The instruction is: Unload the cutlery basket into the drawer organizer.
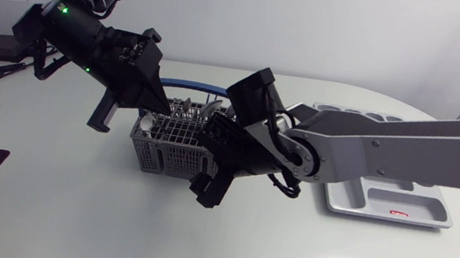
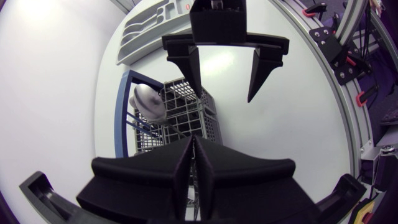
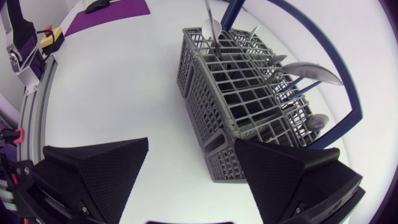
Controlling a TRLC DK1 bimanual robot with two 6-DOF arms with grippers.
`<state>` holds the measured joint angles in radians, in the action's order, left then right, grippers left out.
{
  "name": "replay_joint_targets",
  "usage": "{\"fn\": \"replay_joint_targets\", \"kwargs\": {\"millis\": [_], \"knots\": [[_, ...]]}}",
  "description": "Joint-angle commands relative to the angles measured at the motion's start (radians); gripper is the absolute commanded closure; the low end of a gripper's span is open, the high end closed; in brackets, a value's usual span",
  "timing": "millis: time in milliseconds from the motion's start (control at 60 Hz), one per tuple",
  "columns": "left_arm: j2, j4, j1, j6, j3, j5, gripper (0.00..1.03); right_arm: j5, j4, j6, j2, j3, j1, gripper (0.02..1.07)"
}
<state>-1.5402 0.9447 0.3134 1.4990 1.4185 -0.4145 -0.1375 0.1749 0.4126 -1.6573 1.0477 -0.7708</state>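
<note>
Left gripper (image 2: 194, 142), jaws together, hangs over the cutlery basket (image 2: 186, 109) on the tabletop (image 1: 67, 215); right gripper (image 3: 191, 143), jaws apart, sits beside it and should brace it while cutlery lifts straight up

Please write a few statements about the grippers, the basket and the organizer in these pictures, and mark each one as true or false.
1. The right gripper has its fingers open. True.
2. The drawer organizer lies on the robot's left. False: it lies on the robot's right.
3. The cutlery basket holds spoons. True.
4. The right gripper holds a spoon. False: nothing is between its fingers, and it is close beside the basket.
</note>
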Motion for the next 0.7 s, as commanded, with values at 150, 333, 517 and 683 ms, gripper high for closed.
{"fn": "replay_joint_targets", "kwargs": {"millis": [150, 333, 517, 683], "knots": [[0.063, 0.005, -0.128, 0.017, -0.052, -0.061, 0.53, 0.038, 0.0, 0.014, 0.12, -0.032, 0.001, 0.07], [0.086, -0.014, -0.214, 0.06, -0.125, -0.118, 0.37, 0.044, 0.023, 0.018, 0.145, -0.015, -0.004, 0.07], [0.083, -0.034, -0.237, 0.084, -0.176, -0.159, 0.36, 0.061, 0.029, 0.014, 0.119, 0.021, -0.041, 0.07], [0.065, -0.109, -0.212, 0.07, -0.217, -0.176, 0.36, 0.099, 0.008, 0.005, 0.091, 0.041, -0.079, 0.07]]}}
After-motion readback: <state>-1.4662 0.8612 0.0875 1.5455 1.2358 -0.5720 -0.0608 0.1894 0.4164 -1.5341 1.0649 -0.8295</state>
